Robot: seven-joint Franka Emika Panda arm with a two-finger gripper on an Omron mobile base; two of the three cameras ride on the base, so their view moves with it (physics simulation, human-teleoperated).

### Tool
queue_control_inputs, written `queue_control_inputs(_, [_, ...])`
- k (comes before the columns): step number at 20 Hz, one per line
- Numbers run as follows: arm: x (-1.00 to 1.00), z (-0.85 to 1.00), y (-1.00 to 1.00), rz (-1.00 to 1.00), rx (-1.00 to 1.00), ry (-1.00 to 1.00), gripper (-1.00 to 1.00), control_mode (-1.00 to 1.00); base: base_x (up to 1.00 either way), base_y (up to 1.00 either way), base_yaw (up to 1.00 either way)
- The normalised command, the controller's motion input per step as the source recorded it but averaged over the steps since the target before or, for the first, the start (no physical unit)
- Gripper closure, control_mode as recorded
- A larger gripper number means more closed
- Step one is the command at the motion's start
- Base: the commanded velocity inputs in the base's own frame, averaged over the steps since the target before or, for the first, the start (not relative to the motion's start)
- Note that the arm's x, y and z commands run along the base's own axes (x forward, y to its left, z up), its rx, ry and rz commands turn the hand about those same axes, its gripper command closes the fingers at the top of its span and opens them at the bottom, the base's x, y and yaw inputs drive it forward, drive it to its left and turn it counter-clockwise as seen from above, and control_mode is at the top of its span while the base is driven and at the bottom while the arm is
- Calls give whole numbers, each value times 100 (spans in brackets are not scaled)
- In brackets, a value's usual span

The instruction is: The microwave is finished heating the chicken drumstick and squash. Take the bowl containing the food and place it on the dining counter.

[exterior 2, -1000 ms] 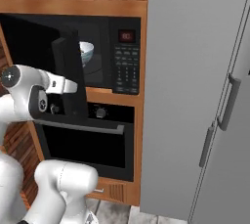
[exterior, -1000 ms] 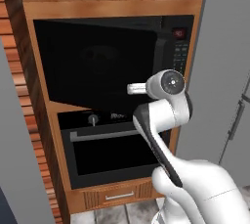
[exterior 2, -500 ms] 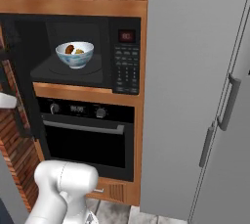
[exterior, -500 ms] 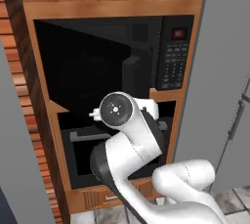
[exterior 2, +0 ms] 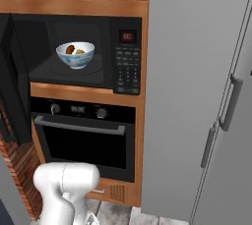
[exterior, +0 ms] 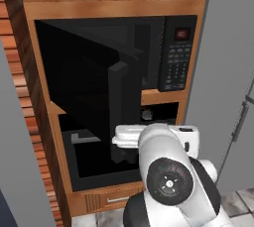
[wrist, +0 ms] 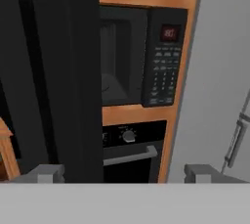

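**Door swung wide, arm pulled back low**

Since a second ago: swung from the microwave (exterior 2: 74,52) front down toward the oven (exterior 2: 83,138), leaving the door (exterior: 87,97) standing wide. Gripper (wrist: 124,173) spread apart, holding nothing, aimed past the door edge at the keypad.

Risk ahead: clipping the open door on the reach in, since it stands between hand and cavity; tipping food out if the bowl is pinched off-centre.

Bowl (exterior 2: 75,55) upright on the microwave floor, white with blue pattern. Inside it, drumstick (exterior 2: 70,49) reddish-brown, touching squash (exterior 2: 79,51), yellow.
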Motion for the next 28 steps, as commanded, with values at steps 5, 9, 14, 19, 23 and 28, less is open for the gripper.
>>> queue_control_inputs(5, [-12, 46, -100, 27, 24, -20, -100, -100, 0, 0, 0])
queue_control_inputs(9, [34, 1, -99, 29, 38, 3, -100, -100, 0, 0, 0])
queue_control_inputs(14, [63, -3, -65, 34, 55, 17, -100, -100, 0, 0, 0])
queue_control_inputs(19, [91, -25, -20, 38, 54, 25, -100, -100, 0, 0, 0])
queue_control_inputs(23, [100, -22, 21, 36, 44, 32, -100, -100, 0, 0, 0])
queue_control_inputs(28, [100, 0, 89, 28, 23, 38, -100, -100, 0, 0, 0])
